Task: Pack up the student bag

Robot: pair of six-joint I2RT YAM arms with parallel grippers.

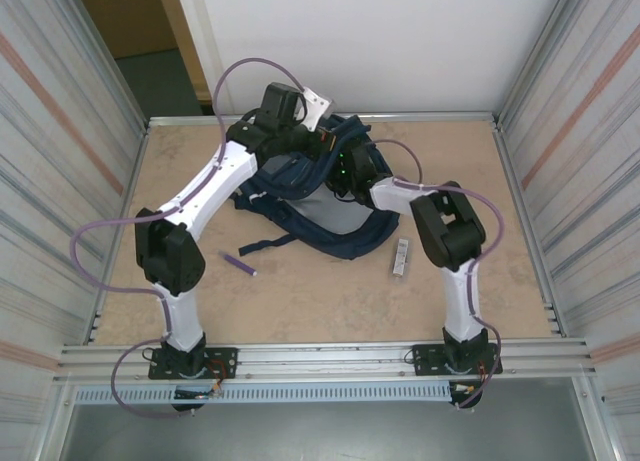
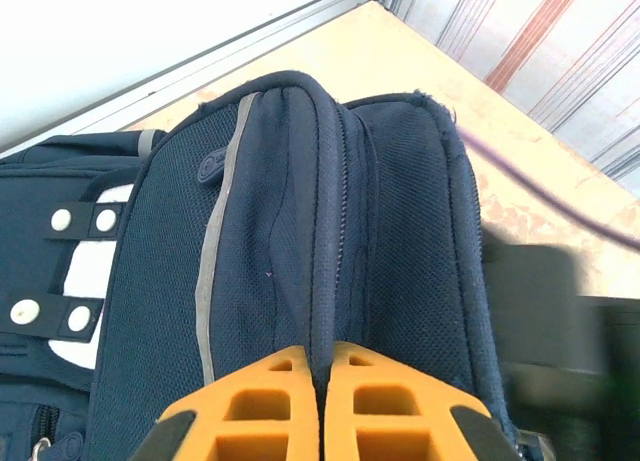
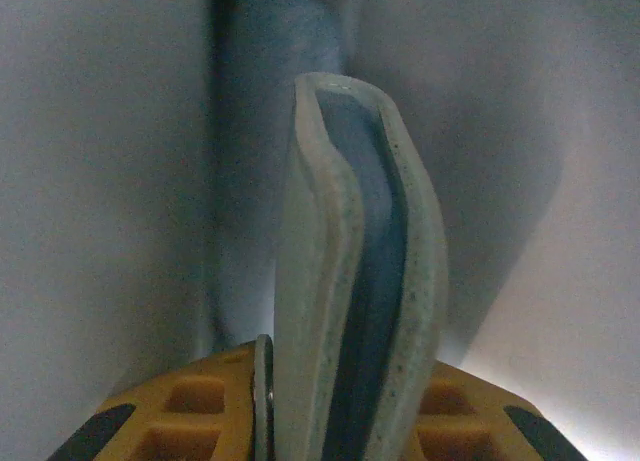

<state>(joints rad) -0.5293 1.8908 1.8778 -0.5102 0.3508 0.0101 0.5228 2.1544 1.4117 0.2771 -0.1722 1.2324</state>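
1. Navy fabric marks the student bag [image 1: 352, 239], which lies at the far middle of the counter [image 1: 300, 311] with both my arms on it.
2. My left fingers [image 2: 322, 366] are pinched narrow on a raised ridge of the bag's cloth. The bag's length runs straight away from them.
3. My right fingers [image 3: 345, 391] are clamped on one flat, pale-edged slab [image 3: 350, 231] with a blue core, its long axis pointing ahead of them.
4. Grey lining [image 3: 100, 181] closes round the slab, so I judge it is inside the bag. The view is dim, and it may be a book or a pouch.
5. The next move is a release: the right hand lets go of the slab while the left holds the opening up.
6. Count: one bag and one held slab. One purple pen [image 1: 239, 264] lies off the bag's near-left side, and one small pale bar [image 1: 401, 256] just off its near-right corner.
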